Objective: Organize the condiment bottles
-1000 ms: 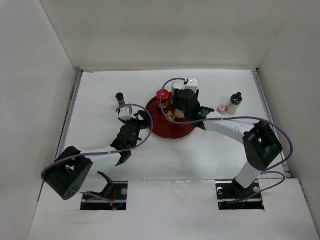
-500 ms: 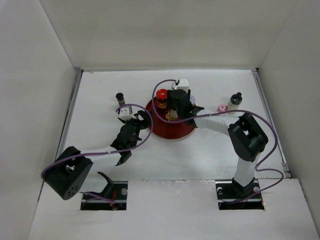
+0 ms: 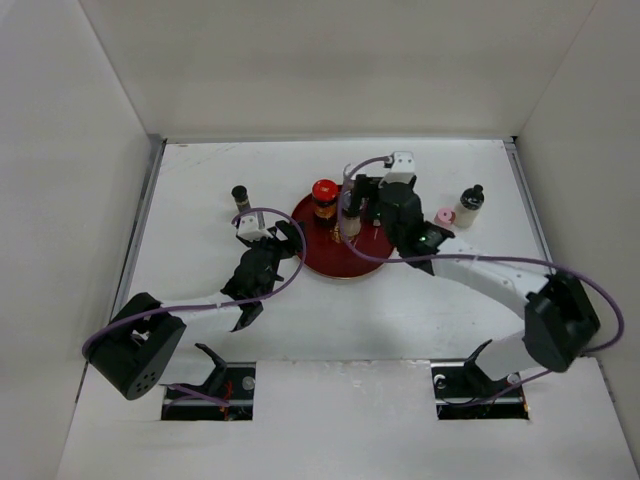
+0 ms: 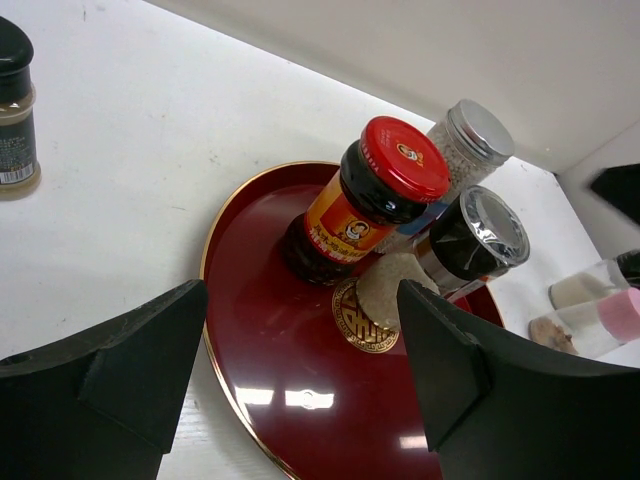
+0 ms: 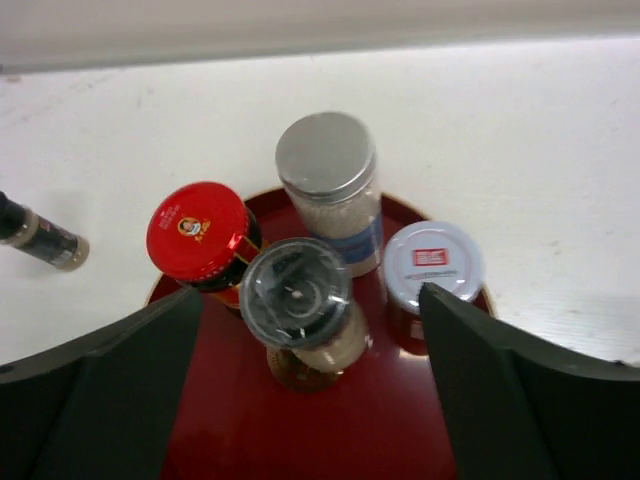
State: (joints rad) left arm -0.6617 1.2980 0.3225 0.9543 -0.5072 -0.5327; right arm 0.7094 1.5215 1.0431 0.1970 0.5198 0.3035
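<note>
Wide open and empty, the right gripper (image 5: pixel 308 300) hangs over four bottles (image 5: pixel 325 160) clustered on the red tray (image 3: pixel 340 268). The left gripper (image 4: pixel 302 300), also open and empty, faces them. Three more bottles (image 3: pixel 241 197) stand apart on the surface (image 3: pixel 200 170).

White table (image 3: pixel 200 180) boxed by plain white walls (image 3: pixel 300 60) on three sides; soft, even light.
</note>
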